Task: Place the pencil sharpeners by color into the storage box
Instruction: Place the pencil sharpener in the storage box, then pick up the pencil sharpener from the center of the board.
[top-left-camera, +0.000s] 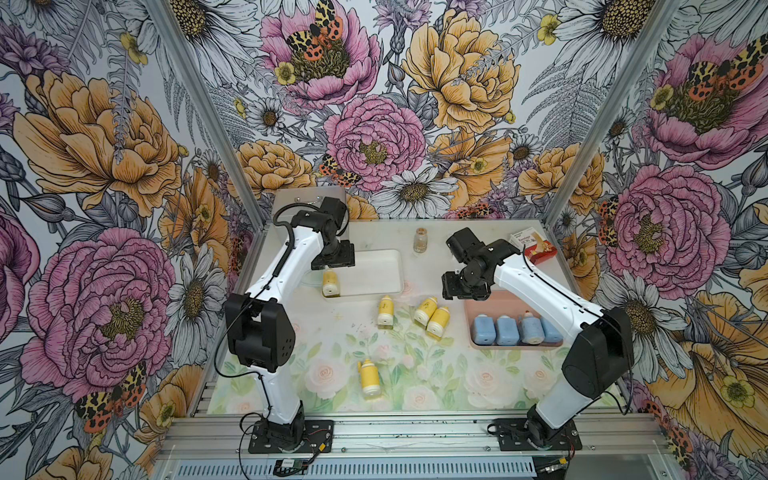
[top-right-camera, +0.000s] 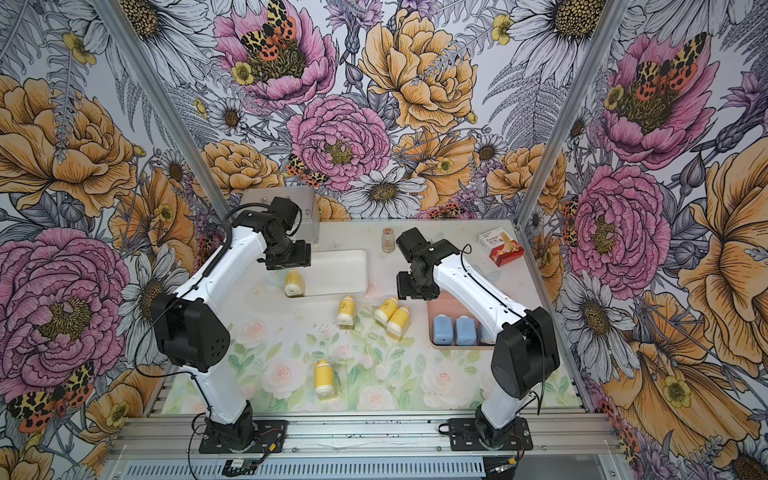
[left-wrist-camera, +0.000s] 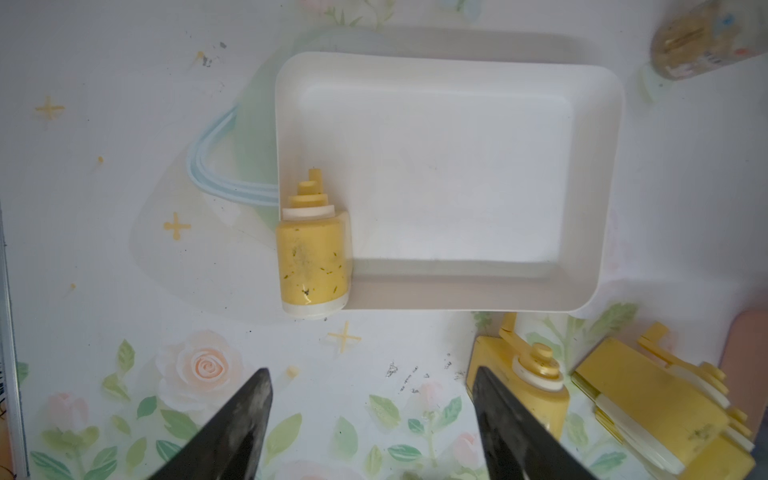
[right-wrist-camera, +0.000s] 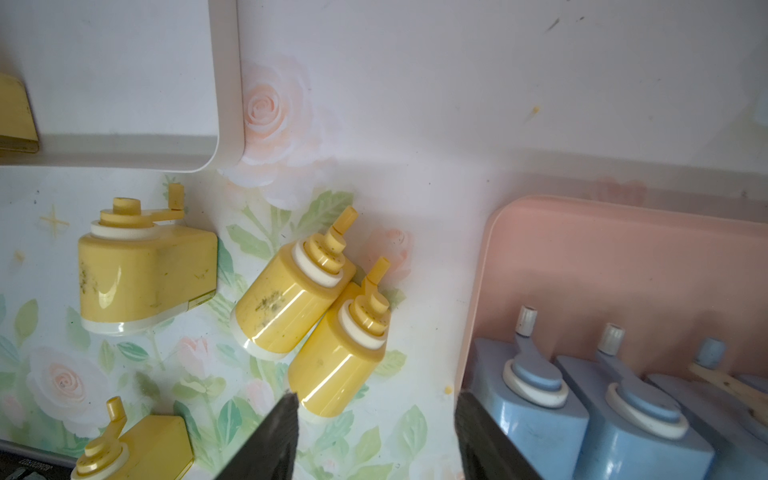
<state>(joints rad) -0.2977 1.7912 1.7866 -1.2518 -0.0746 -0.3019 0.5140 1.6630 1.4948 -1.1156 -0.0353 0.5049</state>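
Four light blue pencil sharpeners (top-left-camera: 506, 330) lined up inside pink tray (top-left-camera: 505, 303); one yellow sharpener (top-left-camera: 330, 282) lying in white tray (top-left-camera: 374, 270) corner; four others (top-left-camera: 385, 311) lying on mat (top-left-camera: 415, 374), touching pair (top-left-camera: 439, 322) among them

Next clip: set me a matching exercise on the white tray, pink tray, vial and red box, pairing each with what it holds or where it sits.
Things:
1. white tray
2. pink tray
3. vial
4. red box

Places or contents:
A. holds the blue sharpeners
B. stands upright at the back, near the middle
C. lies at the back, far right
D. has one yellow sharpener at its corner

Pairs: 1-D, 2-A, 3-B, 4-C
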